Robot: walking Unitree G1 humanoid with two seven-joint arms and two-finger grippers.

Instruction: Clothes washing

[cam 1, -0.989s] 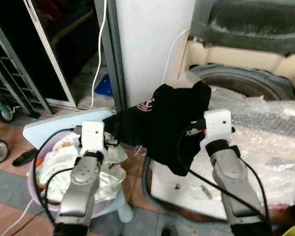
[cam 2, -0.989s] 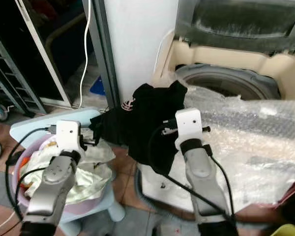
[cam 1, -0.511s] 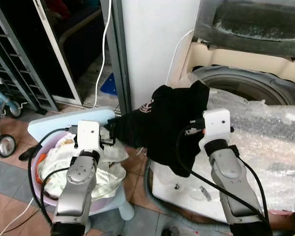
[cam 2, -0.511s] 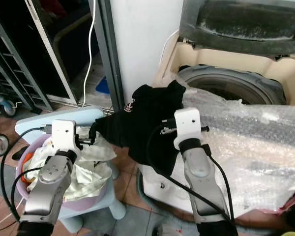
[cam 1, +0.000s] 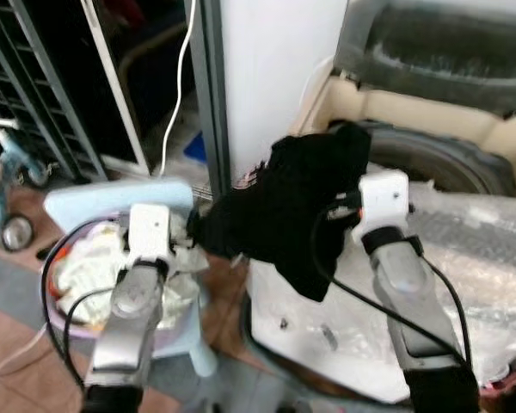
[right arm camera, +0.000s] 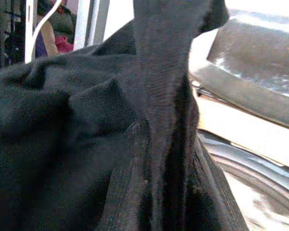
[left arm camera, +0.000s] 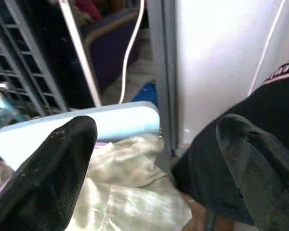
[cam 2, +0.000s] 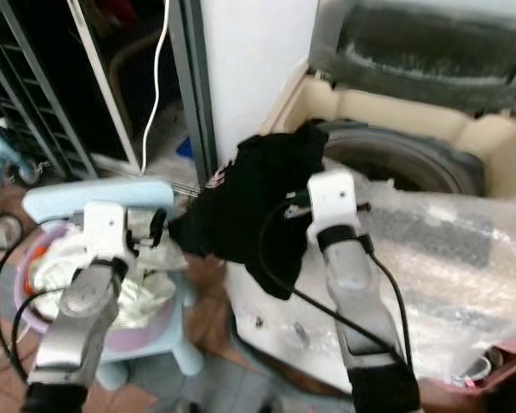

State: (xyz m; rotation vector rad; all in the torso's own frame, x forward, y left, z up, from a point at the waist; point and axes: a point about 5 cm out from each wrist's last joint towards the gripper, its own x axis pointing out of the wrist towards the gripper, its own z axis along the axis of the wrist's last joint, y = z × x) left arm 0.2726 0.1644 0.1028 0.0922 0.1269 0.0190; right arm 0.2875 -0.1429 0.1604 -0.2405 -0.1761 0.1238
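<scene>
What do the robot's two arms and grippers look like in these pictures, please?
Both arms are silver, each with a white boxy wrist block and looping black cables. The left gripper has two long, matte black, rounded fingers. The right gripper has the same white wrist block.

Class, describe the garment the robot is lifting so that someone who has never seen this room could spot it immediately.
Find the cream top-loading washing machine with its lid up, its front wrapped in clear bubble plastic. At its left corner, the right tool holds up a bunched black cloth garment with a small pink print. It is the only dark item; the laundry in the pink plastic basin beside it is pale.
</scene>
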